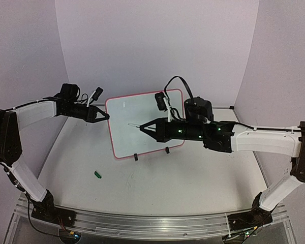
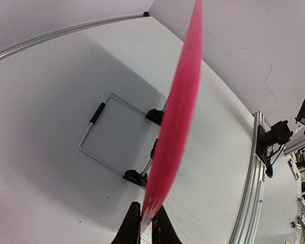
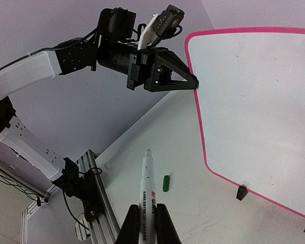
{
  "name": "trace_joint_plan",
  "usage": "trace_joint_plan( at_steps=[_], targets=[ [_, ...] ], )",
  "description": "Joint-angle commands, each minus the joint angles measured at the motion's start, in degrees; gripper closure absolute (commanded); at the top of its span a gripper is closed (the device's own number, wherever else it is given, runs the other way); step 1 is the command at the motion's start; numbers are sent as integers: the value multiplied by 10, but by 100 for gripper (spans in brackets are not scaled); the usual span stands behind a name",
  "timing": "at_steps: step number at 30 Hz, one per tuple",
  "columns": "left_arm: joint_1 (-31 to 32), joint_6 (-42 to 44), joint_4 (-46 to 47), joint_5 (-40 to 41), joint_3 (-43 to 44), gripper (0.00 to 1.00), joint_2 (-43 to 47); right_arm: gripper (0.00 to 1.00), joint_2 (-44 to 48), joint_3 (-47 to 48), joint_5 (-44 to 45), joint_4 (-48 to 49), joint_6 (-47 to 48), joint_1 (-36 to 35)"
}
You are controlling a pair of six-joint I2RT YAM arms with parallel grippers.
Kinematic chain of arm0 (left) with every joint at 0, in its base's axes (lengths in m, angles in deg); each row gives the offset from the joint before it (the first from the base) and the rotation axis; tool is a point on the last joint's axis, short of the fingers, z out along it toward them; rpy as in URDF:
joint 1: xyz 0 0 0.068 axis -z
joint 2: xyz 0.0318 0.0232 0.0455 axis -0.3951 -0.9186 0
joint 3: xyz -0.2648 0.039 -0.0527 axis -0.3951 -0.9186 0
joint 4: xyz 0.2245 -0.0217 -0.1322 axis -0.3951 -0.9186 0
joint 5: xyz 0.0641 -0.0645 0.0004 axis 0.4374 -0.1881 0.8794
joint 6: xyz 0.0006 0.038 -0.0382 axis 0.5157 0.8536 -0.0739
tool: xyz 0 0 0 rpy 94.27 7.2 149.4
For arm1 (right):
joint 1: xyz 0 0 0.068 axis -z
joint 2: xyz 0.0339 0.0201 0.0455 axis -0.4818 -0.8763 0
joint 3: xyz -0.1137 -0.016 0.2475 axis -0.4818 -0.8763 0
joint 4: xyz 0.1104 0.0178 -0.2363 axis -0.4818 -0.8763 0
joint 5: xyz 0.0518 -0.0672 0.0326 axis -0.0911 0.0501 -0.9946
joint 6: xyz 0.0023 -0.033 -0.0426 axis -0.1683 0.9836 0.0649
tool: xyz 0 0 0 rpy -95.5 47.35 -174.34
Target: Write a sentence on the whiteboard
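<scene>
Red-framed whiteboard [image 1: 142,117] stands mid-table in your top view, left gripper [image 1: 107,116] at its left edge. Left wrist view: those jaws clamp the whiteboard, seen edge-on. Right wrist view: right gripper [image 3: 146,226] grips a white marker [image 3: 147,178]

I am gripping the whiteboard's [image 1: 129,109] smooth red plastic frame in my matt black plastic left claw [image 1: 105,116], its white face looking sleek, and the matt white table [image 1: 183,178] is showing a faint grain.
</scene>
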Motion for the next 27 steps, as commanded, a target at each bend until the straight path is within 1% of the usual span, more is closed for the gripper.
trace_joint_plan(
  at_steps=[1,3,9,15,21,27],
  targets=[
    [3,13,-11,-28,5,98,-3,100,-17,37,4,19,20,-2],
    [3,24,-18,-26,6,100,-7,100,-31,52,7,19,32,-3],
    [3,65,-30,-23,-3,100,-6,100,-85,107,32,26,45,-3],
    [3,116,-36,-6,-27,100,0,100,-123,140,19,43,42,-2],
    [4,129,-48,3,-26,100,-6,100,-154,159,5,71,33,5],
    [4,130,-51,5,-25,100,-7,100,-196,204,-3,77,41,14]
  ],
)
